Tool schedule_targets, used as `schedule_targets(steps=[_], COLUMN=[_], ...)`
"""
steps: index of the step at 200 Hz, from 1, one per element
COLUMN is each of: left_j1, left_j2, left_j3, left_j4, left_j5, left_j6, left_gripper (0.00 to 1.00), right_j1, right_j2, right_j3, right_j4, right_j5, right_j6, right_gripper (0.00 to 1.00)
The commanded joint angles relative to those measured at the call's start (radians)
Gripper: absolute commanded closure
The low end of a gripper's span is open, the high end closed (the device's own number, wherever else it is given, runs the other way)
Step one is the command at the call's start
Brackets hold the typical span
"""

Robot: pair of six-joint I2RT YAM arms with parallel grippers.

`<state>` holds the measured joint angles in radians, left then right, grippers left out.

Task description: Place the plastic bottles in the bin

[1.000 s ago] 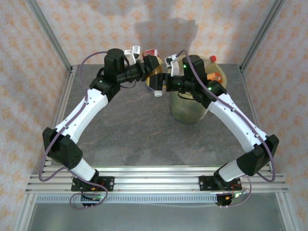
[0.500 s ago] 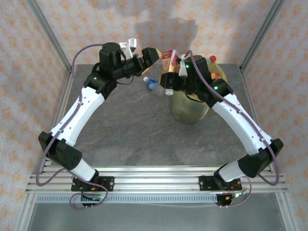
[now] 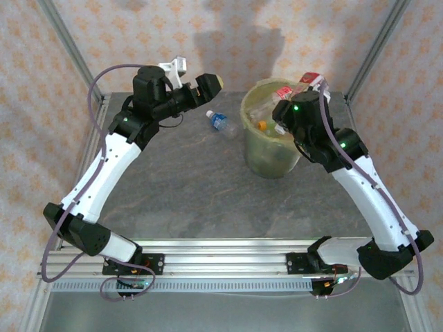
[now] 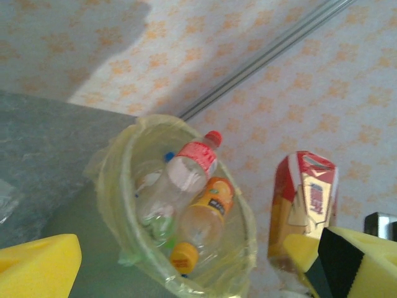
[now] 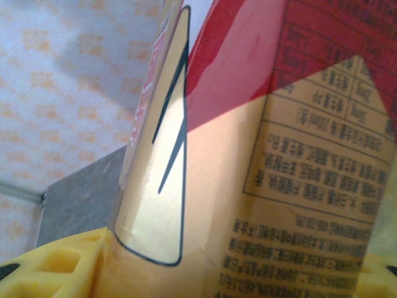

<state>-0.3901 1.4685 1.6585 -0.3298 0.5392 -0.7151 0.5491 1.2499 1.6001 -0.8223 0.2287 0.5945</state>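
A small clear plastic bottle [image 3: 219, 122] with a blue label lies on the table, left of the bin [image 3: 250, 149]. The yellow-green bin [image 4: 118, 186] holds a red-labelled bottle [image 4: 189, 171] and an orange-labelled bottle [image 4: 208, 214]. My left gripper [image 3: 206, 86] hovers open and empty behind the loose bottle; its yellow fingertips [image 4: 37, 267] frame the bin in the left wrist view. Above the bin's far right rim, my right gripper [image 3: 308, 83] is shut on a red and tan drink carton [image 5: 260, 205], also seen as the carton [image 4: 304, 205] right of the bin.
Grey tabletop [image 3: 187, 187] with patterned walls behind and metal frame posts [image 3: 69, 48] at the back corners. An aluminium rail [image 3: 221, 259] carrying the arm bases runs along the near edge.
My left gripper opened and pulled back to the left. The blue-labelled bottle dropped onto the table. My right gripper carried the carton right, from beside the left gripper to above the bin's far rim.
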Motion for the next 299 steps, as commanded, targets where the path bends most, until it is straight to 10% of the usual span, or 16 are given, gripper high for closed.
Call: schedule_targets(steps=[1,299], left_j1=[0.008,0.007], left_j2=[-0.023,0.014], left_j3=[-0.016,-0.031], left_j4=[-0.035,-0.082], left_j5=[-0.030,-0.067], left_j6=[0.061,0.106], left_gripper=[0.00,0.00], right_j1=[-0.015,-0.163], right_j2=[-0.004,-0.043], right_j3=[-0.037,-0.233], right_j4=[-0.022,0.202], right_j5=[0.093,-0.272], right_j6=[0.099,0.541], right_gripper=[0.48,0.38])
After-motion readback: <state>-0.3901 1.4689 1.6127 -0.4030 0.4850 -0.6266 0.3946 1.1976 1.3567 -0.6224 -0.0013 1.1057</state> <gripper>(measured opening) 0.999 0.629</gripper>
